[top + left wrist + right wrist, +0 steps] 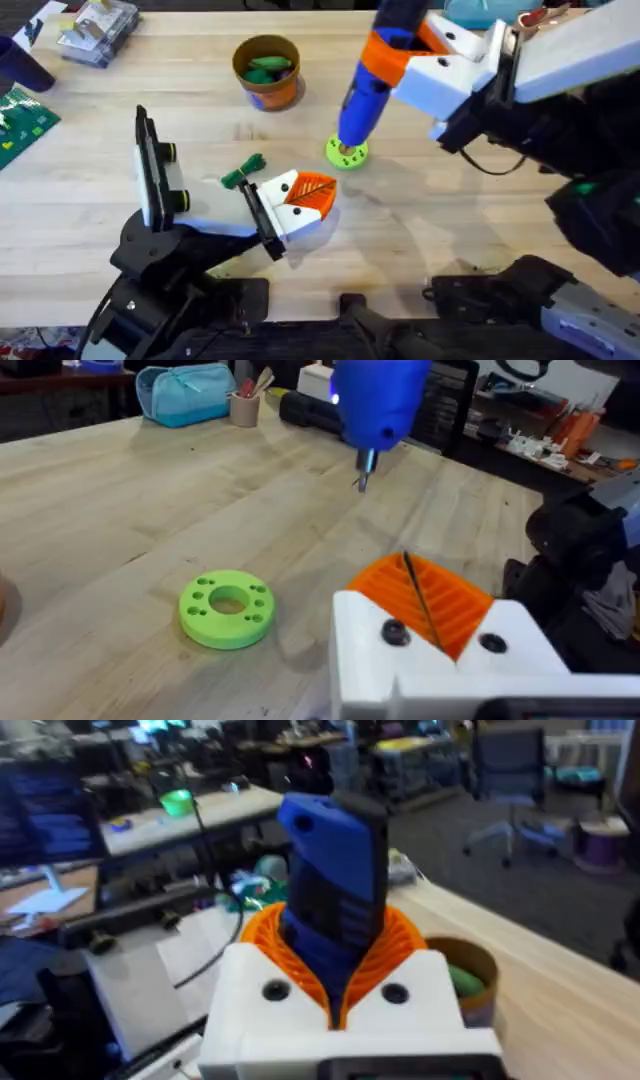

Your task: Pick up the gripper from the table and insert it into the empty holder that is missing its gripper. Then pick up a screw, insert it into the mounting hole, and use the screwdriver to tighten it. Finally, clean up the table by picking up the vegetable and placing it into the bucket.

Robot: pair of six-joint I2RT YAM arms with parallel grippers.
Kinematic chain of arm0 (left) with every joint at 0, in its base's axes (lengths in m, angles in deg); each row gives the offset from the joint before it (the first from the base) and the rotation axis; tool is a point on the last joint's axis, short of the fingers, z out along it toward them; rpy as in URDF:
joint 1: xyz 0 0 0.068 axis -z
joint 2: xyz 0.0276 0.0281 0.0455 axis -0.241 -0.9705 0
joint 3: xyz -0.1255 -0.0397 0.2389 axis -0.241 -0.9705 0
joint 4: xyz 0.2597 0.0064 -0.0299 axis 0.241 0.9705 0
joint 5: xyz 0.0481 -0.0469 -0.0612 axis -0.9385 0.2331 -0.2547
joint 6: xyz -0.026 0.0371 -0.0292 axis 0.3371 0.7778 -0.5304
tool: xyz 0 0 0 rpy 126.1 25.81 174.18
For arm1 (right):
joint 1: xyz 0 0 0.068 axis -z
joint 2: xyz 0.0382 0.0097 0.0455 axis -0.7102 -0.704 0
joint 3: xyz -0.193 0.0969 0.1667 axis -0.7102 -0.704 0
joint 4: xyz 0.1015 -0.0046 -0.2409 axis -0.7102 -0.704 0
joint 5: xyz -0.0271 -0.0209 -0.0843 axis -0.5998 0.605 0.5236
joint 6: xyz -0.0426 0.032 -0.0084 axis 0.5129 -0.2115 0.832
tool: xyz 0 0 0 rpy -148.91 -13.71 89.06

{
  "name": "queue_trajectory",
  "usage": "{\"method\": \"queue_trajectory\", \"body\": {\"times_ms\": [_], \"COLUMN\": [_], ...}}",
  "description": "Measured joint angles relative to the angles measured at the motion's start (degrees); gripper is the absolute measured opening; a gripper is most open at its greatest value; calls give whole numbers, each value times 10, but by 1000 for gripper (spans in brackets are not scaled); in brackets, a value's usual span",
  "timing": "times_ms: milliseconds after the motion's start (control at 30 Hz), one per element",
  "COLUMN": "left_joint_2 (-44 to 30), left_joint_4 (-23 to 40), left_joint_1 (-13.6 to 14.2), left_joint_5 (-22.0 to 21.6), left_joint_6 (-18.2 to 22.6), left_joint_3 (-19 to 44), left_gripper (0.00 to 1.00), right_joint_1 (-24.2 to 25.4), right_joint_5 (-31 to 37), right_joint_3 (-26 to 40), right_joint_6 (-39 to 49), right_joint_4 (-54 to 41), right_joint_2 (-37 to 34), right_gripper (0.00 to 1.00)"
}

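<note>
A pale wooden bench (420,220) carries the scene. The right end effector (405,62) pinches the blue screwdriver (372,80), its tip down over a light-green ring (347,153). Farther out stands the bucket (267,72); nearer, the holder (285,215) bears the orange gripper (312,193), the vegetable (243,172) beside it.
</note>
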State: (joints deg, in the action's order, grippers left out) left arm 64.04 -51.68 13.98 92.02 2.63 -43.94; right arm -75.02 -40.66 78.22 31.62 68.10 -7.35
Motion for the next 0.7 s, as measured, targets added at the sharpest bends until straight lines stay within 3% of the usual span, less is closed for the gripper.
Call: {"method": "queue_trajectory", "body": {"times_ms": [267, 700], "left_joint_2": [0, 0], "left_joint_4": [0, 0], "left_joint_1": [0, 0], "left_joint_5": [0, -1], "left_joint_6": [0, 0], "left_joint_3": [0, 0], "left_gripper": [14, 14], "right_joint_1": [-60, -110], "right_joint_5": [-4, -6], "right_joint_3": [-1, 45], "right_joint_6": [1, -7], "right_joint_4": [181, 186], "right_joint_2": [-60, -111], "right_gripper": [26, 26]}}
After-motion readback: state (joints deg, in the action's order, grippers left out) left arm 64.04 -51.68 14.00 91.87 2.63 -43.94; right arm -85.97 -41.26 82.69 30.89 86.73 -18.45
